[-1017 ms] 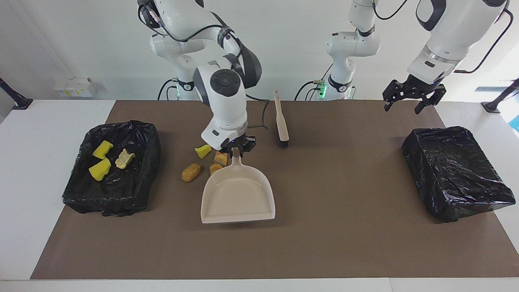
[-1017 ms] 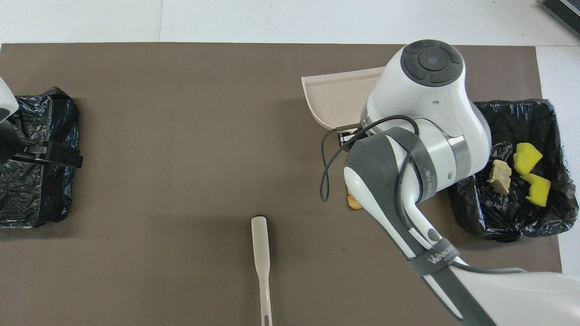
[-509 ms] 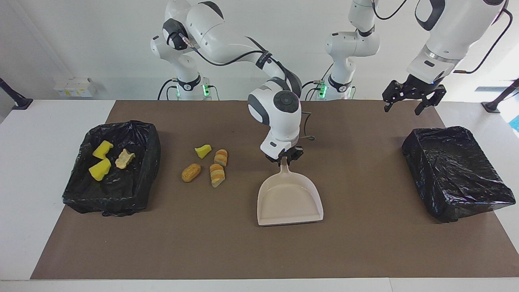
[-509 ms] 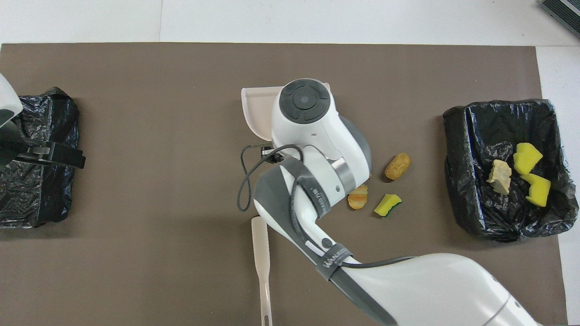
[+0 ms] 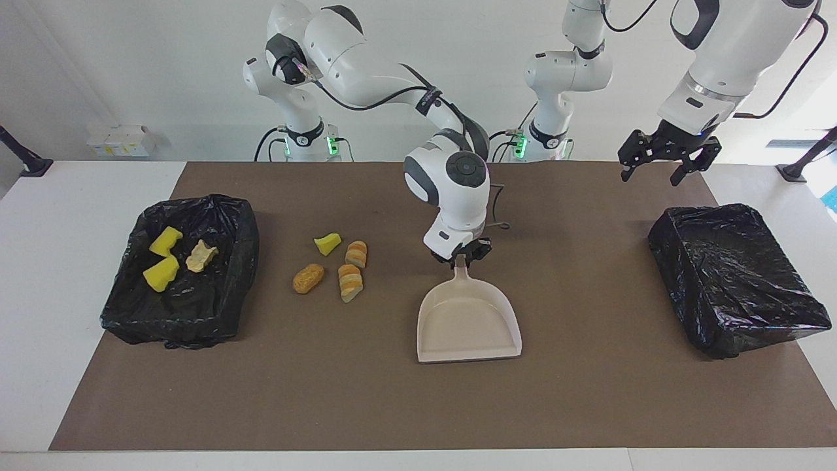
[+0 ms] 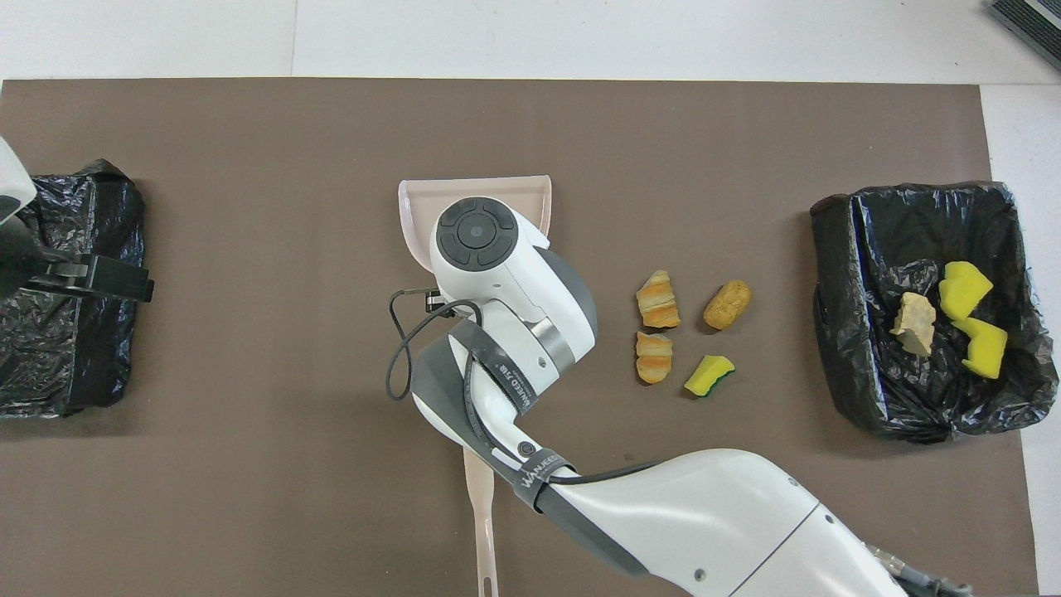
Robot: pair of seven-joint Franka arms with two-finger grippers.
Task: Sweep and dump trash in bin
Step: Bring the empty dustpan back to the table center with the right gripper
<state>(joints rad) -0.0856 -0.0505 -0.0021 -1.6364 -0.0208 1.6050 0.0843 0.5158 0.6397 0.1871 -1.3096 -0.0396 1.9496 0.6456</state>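
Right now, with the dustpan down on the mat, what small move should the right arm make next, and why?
Probably lift the right gripper off the dustpan handle and go for the brush. The pan lies flat and empty mid-mat, four bits lie loose beside it, three others already in the bin. The left gripper waits open over the mat.

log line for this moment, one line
right gripper: at dustpan handle | left gripper: open over mat | trash: four pieces on mat, three in bin
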